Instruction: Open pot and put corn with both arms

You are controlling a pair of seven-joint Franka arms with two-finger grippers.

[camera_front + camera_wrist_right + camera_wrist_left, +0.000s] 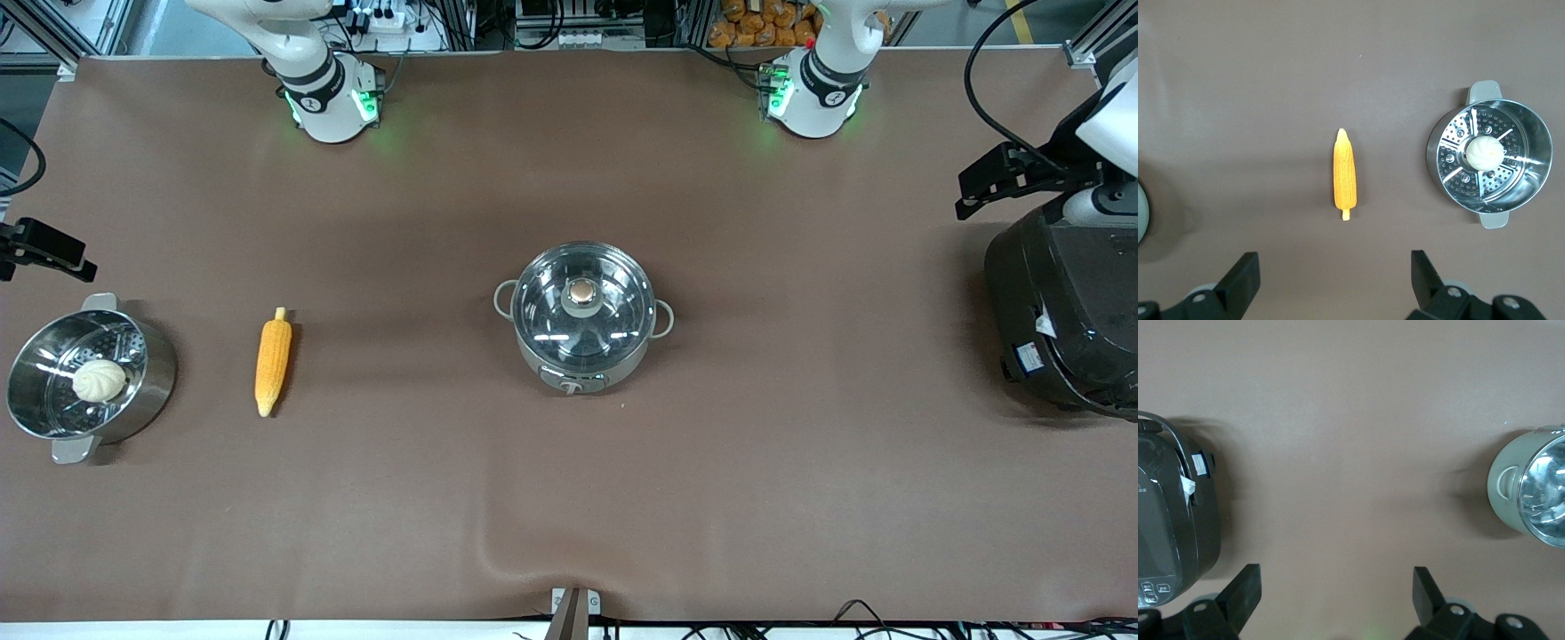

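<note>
Standing mid-table, the pot (583, 317) has its glass lid (582, 307) on; the corn (273, 361) lies toward the right arm's end, beside the steamer pot (89, 378); both grippers, left (1336, 595) and right (1335, 280), hang wide apart, empty, seemingly waiting.

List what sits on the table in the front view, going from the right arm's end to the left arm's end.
Steamer pot with a bun in it → corn → lidded pot → black cooker.
</note>
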